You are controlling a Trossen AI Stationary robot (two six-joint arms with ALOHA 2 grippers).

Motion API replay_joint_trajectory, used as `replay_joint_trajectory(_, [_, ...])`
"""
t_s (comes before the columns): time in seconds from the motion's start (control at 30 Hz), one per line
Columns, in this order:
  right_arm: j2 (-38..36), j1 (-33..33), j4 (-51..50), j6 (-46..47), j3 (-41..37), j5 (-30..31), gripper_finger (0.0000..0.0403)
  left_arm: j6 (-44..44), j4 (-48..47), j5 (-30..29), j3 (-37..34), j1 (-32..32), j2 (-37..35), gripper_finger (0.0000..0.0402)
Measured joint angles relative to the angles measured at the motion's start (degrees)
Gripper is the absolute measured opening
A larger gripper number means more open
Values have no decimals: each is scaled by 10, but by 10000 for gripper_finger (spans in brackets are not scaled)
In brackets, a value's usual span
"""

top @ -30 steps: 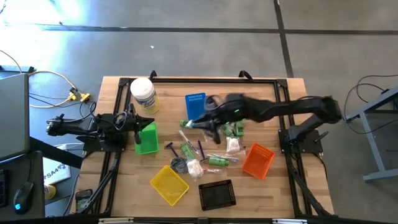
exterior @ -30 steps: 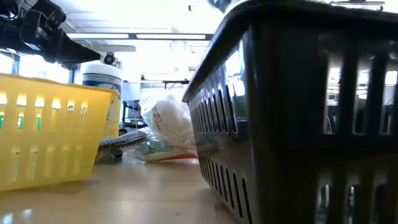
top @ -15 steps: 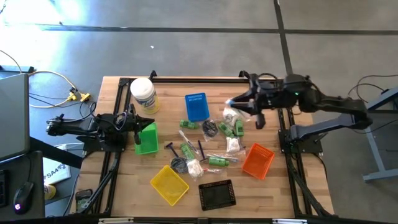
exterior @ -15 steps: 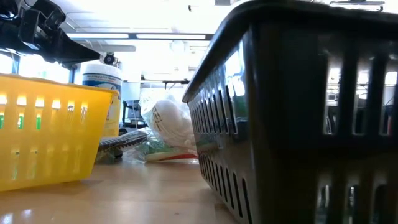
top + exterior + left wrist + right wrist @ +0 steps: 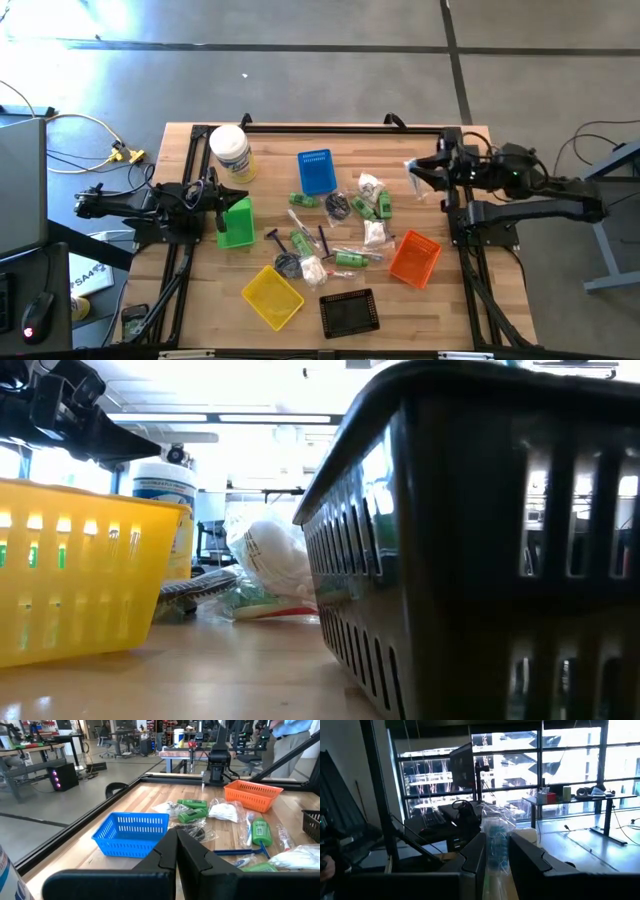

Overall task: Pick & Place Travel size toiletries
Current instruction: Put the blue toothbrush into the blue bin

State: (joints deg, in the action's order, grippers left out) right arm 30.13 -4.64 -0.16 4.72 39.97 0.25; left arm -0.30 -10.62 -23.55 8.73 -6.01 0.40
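The travel size toiletries (image 5: 340, 230) lie in a loose pile mid-table: green bottles, white sachets, wrapped toothbrushes and dark bits, also seen in the left wrist view (image 5: 225, 820). My right gripper (image 5: 413, 170) hangs high near the table's right edge, shut on a clear-wrapped item (image 5: 495, 827). My left gripper (image 5: 240, 197) waits shut at the table's left, above the green tray (image 5: 236, 222); its fingers (image 5: 176, 850) meet with nothing between them. My right gripper pinches the clear wrapper (image 5: 494, 851) with a bluish item inside between its two fingers. The fingers lie about level and point toward the table's left. The wrapper sticks out past the fingertips (image 5: 409, 166) and is lifted well clear of the table.
Round the pile stand a blue tray (image 5: 315, 170), an orange tray (image 5: 414, 258), a yellow tray (image 5: 272, 296) and a black tray (image 5: 349, 312). A white tub with a yellow label (image 5: 230, 152) is at the far left. The black tray (image 5: 480, 540) fills much of the low view.
My right gripper has drawn back from the pile in the table's middle toward the right edge, tipping up from a downward slant to about level. It has carried the clear-wrapped item with it, clear of the table. The rest of the pile has stayed put.
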Motion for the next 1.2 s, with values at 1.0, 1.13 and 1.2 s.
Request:
replay_joint_trajectory(1.0, [-89,0,262,33,-242,87,67,0,2,0,0,0,0,0])
replay_joint_trajectory(1.13, [25,0,275,22,-192,125,67,0,2,-1,0,0,0,0])
replay_joint_trajectory(1.2, [86,-1,263,12,-151,140,67,0,2,-1,0,0,0,0])
